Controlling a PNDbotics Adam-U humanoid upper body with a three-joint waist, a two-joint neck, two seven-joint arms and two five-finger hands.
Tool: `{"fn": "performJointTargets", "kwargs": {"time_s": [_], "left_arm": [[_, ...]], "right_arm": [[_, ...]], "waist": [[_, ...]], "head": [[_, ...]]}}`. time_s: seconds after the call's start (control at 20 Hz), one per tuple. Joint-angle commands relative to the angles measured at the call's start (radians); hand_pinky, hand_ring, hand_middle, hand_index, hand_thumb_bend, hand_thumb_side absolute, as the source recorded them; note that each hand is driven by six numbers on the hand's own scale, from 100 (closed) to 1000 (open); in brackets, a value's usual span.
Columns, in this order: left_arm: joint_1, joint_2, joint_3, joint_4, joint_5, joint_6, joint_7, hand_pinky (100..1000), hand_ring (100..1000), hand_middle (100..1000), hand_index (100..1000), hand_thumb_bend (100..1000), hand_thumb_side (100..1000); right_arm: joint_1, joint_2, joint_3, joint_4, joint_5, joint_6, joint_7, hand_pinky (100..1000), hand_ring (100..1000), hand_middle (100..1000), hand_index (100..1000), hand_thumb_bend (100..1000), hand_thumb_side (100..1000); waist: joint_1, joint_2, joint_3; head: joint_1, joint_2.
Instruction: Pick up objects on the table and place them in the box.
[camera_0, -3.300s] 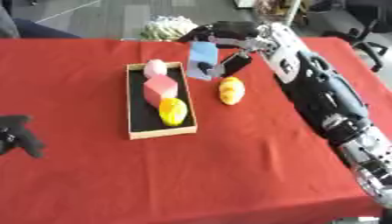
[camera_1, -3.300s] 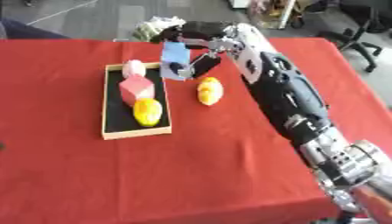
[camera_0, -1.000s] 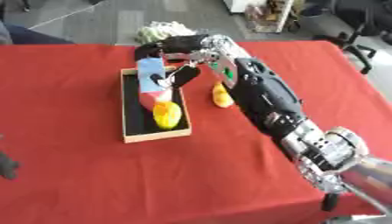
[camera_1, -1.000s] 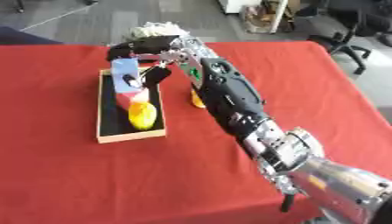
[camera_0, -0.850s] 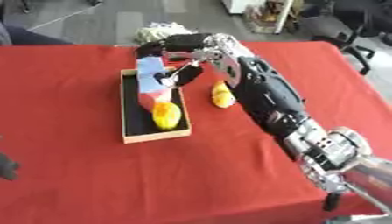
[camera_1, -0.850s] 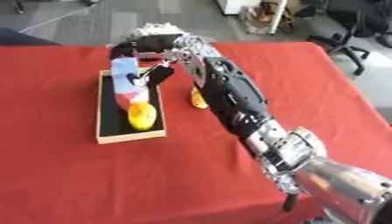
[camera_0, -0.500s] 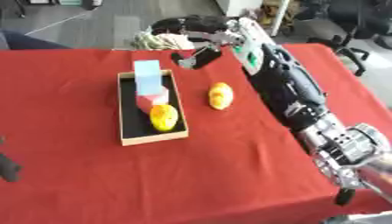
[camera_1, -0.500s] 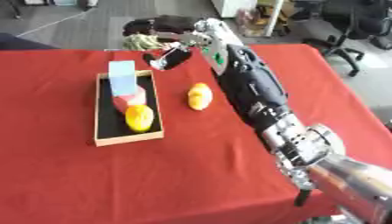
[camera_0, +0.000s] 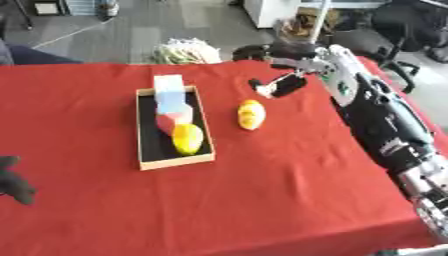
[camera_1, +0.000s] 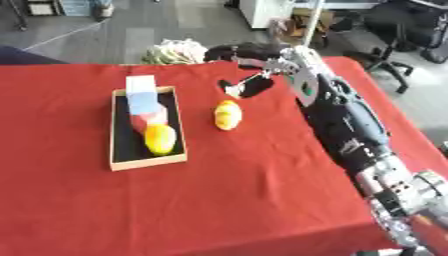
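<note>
Our right hand (camera_0: 284, 82) hangs over the upper middle of the red tablecloth (camera_0: 262, 190), above and to the right of the box (camera_0: 142, 150). Its fingers look spread and relaxed, with nothing between them. Our left hand (camera_0: 13, 180) shows as a dark shape at the lower left edge; we cannot tell how its fingers are set.

The box, a shallow tray with a pale wooden rim and a black floor, lies left of centre. In it we see a light blue block (camera_0: 168, 87) at the far end, a pink-red object (camera_0: 173, 117) in the middle and a yellow lemon-like fruit (camera_0: 187, 138) nearer the bottom. Just one item is left outside: a yellow-orange fruit (camera_0: 250, 114) lying on the cloth just to the right of the box, apart from its rim.

We judge that fruit to be the next pick. To do it well, we bring the right hand down and to the left over the fruit, wrap the fingers around its rounded sides so it does not roll, and carry it to the free black floor at the near end of the box.

Beyond the table the room shows grey flooring, a pale crumpled bundle (camera_0: 184, 50) at the far edge, and office chairs (camera_0: 411, 22) in the upper right.
</note>
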Motion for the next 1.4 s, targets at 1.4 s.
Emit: {"fn": "performJointTargets", "kwargs": {"time_s": [1.4], "left_arm": [[-0.018, 0.005, 0.011, -0.015, -0.003, -0.009, 0.007, 677, 532, 556, 842, 100, 820]], "right_arm": [[-0.069, 0.098, -0.066, 0.233, 0.354, -0.010, -0.119, 887, 945, 985, 1000, 100, 452]], "waist": [[0.022, 0.003, -0.004]], "head": [[-0.008, -0.004]]}}
